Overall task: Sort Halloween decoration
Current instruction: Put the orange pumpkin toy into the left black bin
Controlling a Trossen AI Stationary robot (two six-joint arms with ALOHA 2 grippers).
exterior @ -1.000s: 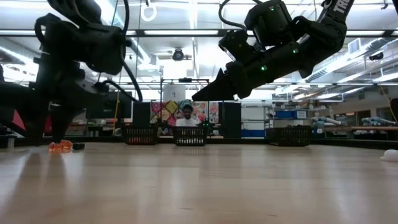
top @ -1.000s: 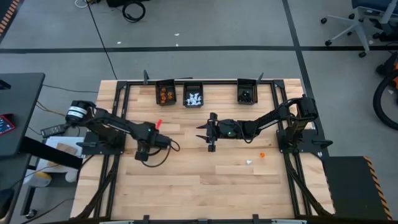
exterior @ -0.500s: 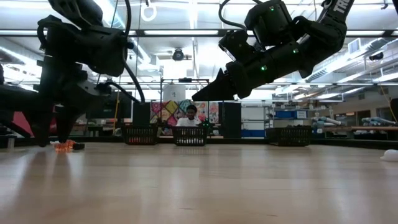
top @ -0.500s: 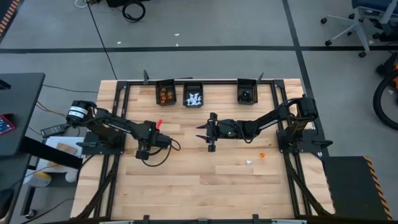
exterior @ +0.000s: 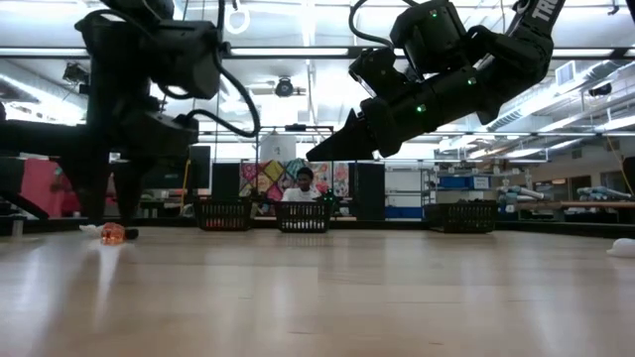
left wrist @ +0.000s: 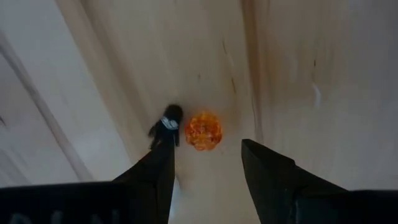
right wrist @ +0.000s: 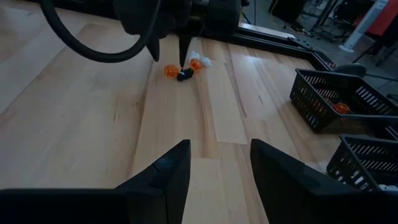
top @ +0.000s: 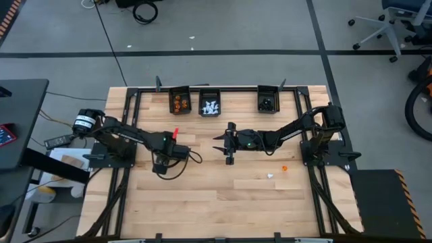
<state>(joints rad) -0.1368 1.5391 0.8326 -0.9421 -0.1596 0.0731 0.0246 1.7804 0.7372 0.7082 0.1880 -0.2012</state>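
Overhead, left claw (top: 160, 167) hangs at the tabletop's (top: 223, 202) nine o'clock; right claw (top: 225, 144) waits centrally, fingers apart. Wrist-on, parted fingers (left wrist: 158, 171) straddle an orange trinket (left wrist: 203, 130), black trinket (left wrist: 166, 122) touching one finger: closing may trap both.

Wood-plank table (top: 223, 202) with a black frame (top: 128, 128) along its edges. Three black bins at the 12 o'clock edge: left bin (top: 179, 101), middle bin (top: 210, 102) just beside it, right bin (top: 268, 100) set apart toward 1 o'clock. Dark desk (top: 20, 121) at 9 o'clock, off the table. Office chair (top: 385, 23) on the grey floor at 2 o'clock; coiled black cable (top: 144, 10) on the floor at 11 o'clock. Person (exterior: 301, 186) in the room behind the bins, low view.
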